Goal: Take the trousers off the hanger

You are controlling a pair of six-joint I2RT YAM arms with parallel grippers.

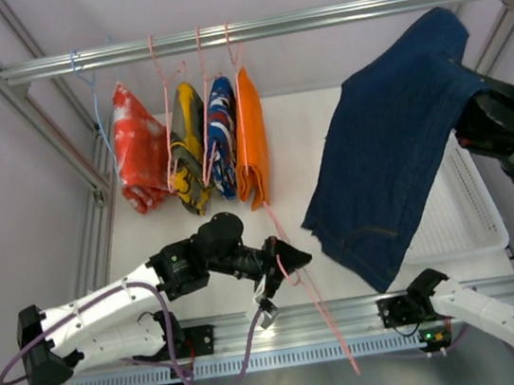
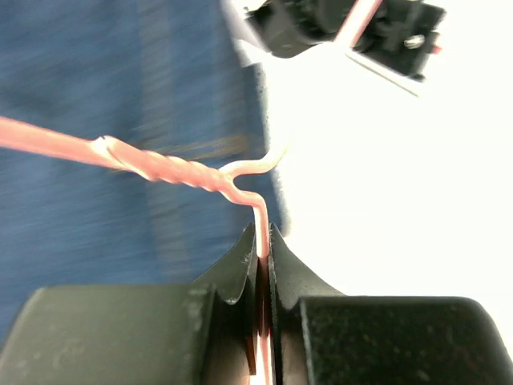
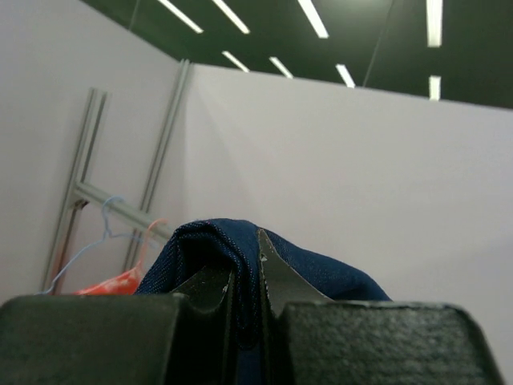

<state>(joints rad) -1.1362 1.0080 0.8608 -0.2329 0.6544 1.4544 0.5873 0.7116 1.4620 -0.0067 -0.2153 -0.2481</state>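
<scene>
Left gripper (image 2: 263,241): jaws pinched on the thin pink wire of the hanger (image 2: 172,171), just below its twisted neck. The bare triangular frame slants from this hand toward the near table edge. Right gripper (image 3: 247,265): jaws clamped on a fold of the trousers (image 1: 394,144), dark navy denim with pale stitching. They hang beneath it, clear of the hanger, above a white slatted basket (image 1: 475,210). Beyond the left hand, folded garments hang from an aluminium rail (image 1: 310,22).

Bright, even light; left wrist view blurred with blown-out white glare.
</scene>
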